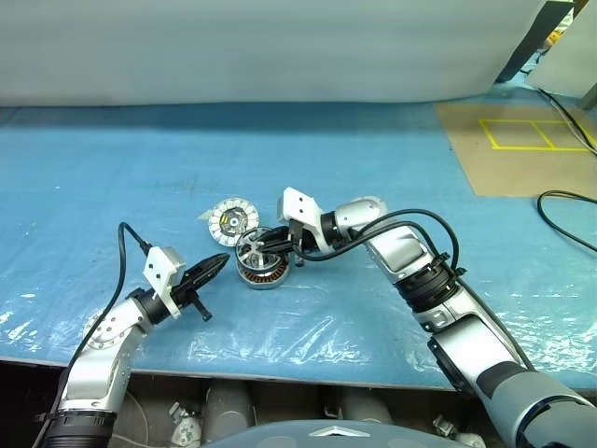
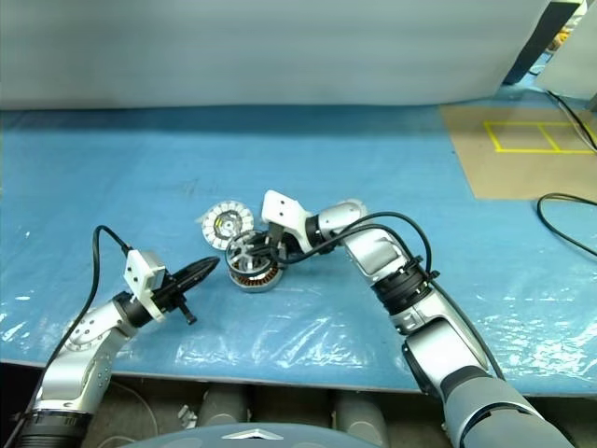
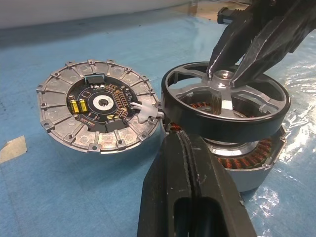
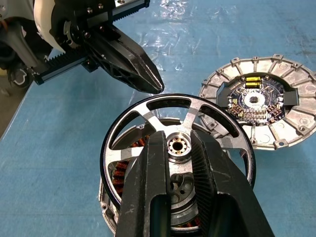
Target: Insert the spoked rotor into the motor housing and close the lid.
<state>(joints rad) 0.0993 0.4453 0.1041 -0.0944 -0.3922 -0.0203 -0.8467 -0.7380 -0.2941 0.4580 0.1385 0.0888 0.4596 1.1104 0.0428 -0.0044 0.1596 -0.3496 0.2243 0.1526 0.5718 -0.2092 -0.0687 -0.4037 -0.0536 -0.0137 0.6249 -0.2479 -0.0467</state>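
While right gripper (image 4: 178, 148) pinches spoked rotor (image 3: 224, 101), motor housing (image 3: 252, 165) seemingly touches below.

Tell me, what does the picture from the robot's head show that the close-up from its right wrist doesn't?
Head view alone: brown board with yellow tape lines, at the far right of the blue-covered table.

Right wrist close-up alone: right fingers pinching the spoked rotor at its hub; circuit parts inside the lid.

Both: rotor above the motor housing, the lid beside it, the shut left gripper nearby.

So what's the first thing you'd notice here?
The right gripper pinching the hub of the spoked rotor, held tilted just above the copper-wound motor housing mid-table. Beside it lies the lid, ribbed face up, and the shut left gripper points at them.
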